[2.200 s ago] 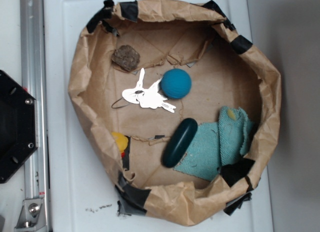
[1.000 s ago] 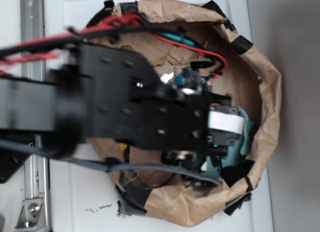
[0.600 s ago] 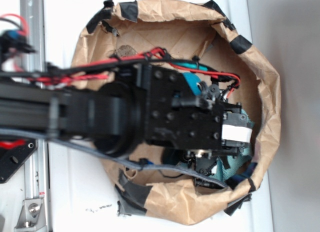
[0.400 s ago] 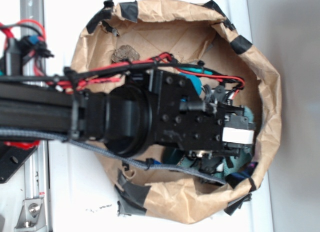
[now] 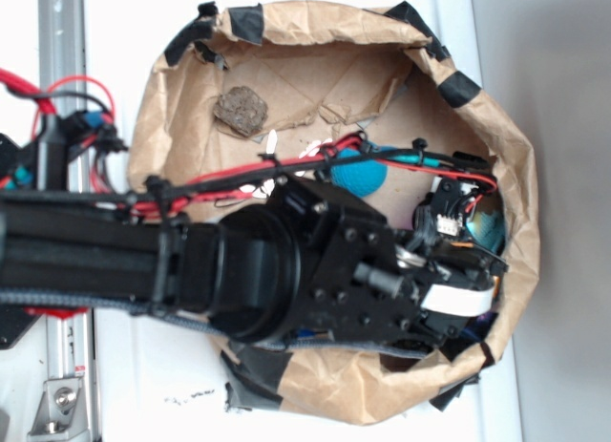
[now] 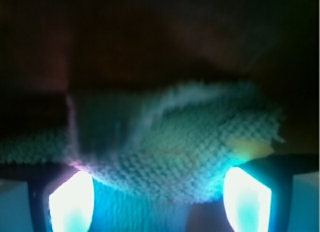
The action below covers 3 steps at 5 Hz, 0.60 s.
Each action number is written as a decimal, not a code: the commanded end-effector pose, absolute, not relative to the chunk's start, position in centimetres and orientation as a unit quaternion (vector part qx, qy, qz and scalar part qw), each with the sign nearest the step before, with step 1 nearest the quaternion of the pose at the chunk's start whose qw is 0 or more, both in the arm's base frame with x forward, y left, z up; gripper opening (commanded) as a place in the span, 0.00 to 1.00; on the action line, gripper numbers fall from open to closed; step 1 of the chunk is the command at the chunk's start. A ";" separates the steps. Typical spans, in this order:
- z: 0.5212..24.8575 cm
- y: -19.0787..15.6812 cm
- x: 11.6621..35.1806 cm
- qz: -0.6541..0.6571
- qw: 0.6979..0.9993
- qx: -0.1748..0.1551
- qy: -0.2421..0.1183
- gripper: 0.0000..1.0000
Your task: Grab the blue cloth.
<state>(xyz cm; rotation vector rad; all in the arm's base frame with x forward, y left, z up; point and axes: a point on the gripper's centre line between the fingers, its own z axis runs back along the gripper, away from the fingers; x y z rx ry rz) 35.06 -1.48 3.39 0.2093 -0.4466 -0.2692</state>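
Paper bag [image 5: 496, 156] on a white worktop [image 5: 124, 41], with the arm reaching into its right side.
The tool [image 6: 160, 194] is seen with its fingers [image 6: 72, 199] spread apart; the blue cloth [image 6: 175, 142] lies bunched between them, against the bag's floor. A blue ball [image 5: 363, 175] and a brown lump [image 5: 241, 110] are seen nearby.

A robotics lab bench is indicated. A white tabletop [image 5: 124, 366] is seen from overhead, with an aluminium rail [image 5: 59, 70] bolted along it at nine o'clock. A makeshift bin of crumpled brown paper [image 5: 286, 22], patched with black tape [image 5: 246, 20], is set at the centre, and exposed red wiring [image 5: 229, 170] is strapped along the black robot arm [image 5: 115, 261].
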 end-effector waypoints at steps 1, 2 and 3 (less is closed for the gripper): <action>2.3 -1.6 35.1 -0.116 0.966 0.093 -0.210 0.00; 1.7 -0.2 35.0 -0.094 0.973 0.072 -0.197 0.00; 2.2 0.8 34.5 -0.080 0.976 0.045 -0.196 0.00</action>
